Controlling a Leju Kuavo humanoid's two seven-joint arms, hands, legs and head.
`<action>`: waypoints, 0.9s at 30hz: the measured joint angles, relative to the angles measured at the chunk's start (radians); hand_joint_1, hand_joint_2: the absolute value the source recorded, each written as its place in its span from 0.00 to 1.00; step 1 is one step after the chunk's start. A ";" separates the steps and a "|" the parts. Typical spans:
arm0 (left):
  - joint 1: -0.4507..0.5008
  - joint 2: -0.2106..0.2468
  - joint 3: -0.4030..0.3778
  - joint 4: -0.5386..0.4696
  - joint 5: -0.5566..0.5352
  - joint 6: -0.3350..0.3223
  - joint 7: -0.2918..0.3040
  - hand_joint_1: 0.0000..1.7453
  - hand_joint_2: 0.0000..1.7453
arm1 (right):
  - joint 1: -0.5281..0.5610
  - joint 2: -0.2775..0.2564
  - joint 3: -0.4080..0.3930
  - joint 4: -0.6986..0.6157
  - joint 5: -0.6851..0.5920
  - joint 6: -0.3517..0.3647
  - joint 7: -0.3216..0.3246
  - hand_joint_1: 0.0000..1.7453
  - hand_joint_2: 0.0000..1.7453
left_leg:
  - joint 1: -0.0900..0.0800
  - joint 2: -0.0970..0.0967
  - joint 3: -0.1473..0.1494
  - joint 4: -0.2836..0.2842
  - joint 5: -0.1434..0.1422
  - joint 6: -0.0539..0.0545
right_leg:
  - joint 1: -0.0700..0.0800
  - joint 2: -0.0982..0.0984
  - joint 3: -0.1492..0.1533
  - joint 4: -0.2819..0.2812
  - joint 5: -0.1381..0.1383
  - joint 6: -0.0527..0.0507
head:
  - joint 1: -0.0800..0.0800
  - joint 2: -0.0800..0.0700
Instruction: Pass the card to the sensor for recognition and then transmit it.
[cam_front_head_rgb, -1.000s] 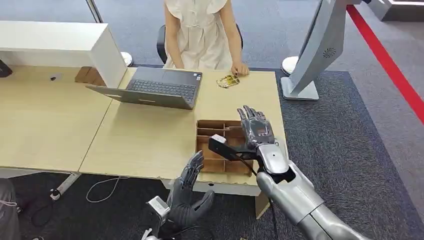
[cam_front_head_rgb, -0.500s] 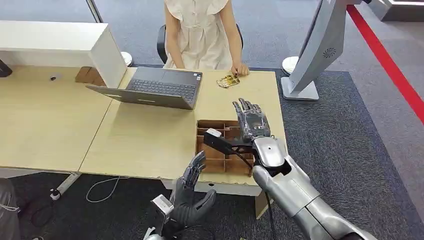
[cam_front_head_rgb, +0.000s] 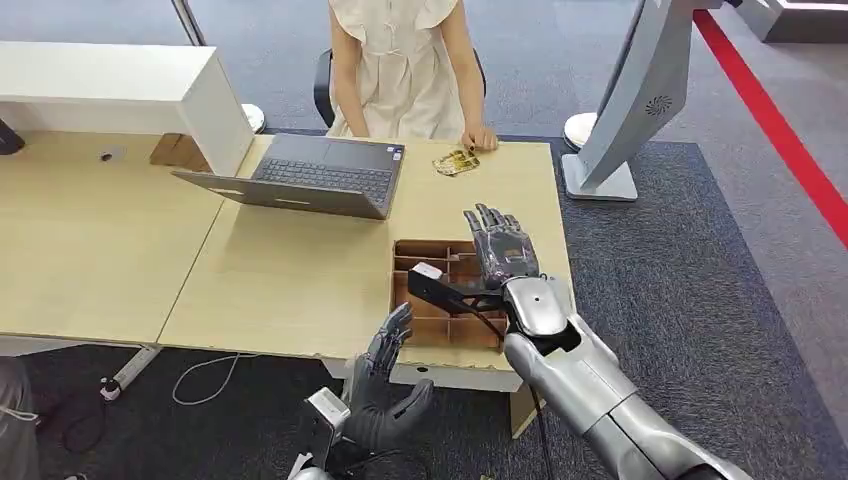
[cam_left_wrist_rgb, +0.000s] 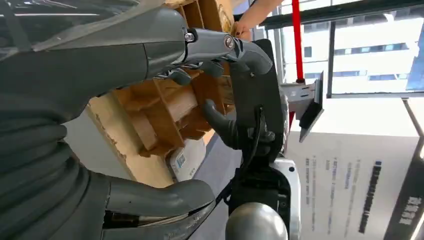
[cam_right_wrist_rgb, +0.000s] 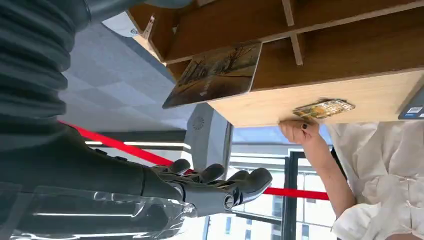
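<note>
The table is lying under the right hand, which is hovering flat with fingers spread, holding nothing, over the wooden divided tray. A card is leaning in the compartment just beneath it (picture side showing). The left hand is held up in front of the near table edge, fingers apart and empty.

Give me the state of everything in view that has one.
Laptop: lid open, on the table.
Tray: holds one card leaning in a compartment.
Right hand: empty, fingers apart, above the tray.
Left hand: empty, fingers apart, raised in front of the near table edge.
Cards by person's hand: flat on the table.
</note>
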 joint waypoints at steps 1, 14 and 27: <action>0.000 0.000 0.000 0.000 0.000 0.000 0.000 0.00 1.00 | 0.000 0.000 0.000 0.000 0.000 0.000 0.000 0.00 1.00 | 0.000 0.000 0.000 0.000 0.000 0.000 | 0.000 0.000 0.000 0.000 0.000 0.000 | 0.000 0.000; -0.001 0.000 -0.002 0.001 0.002 0.000 0.000 0.00 1.00 | 0.000 0.000 0.000 0.002 0.006 0.010 0.001 0.93 1.00 | 0.000 0.000 0.000 0.000 0.000 0.000 | 0.000 0.000 0.000 0.000 0.000 0.000 | 0.000 0.000; -0.004 -0.001 -0.004 0.009 0.005 -0.002 0.000 0.00 1.00 | 0.005 -0.005 -0.003 0.002 0.007 0.019 0.005 1.00 1.00 | 0.000 0.000 0.000 0.000 0.000 0.000 | 0.000 0.000 0.000 0.000 0.000 0.000 | 0.000 0.000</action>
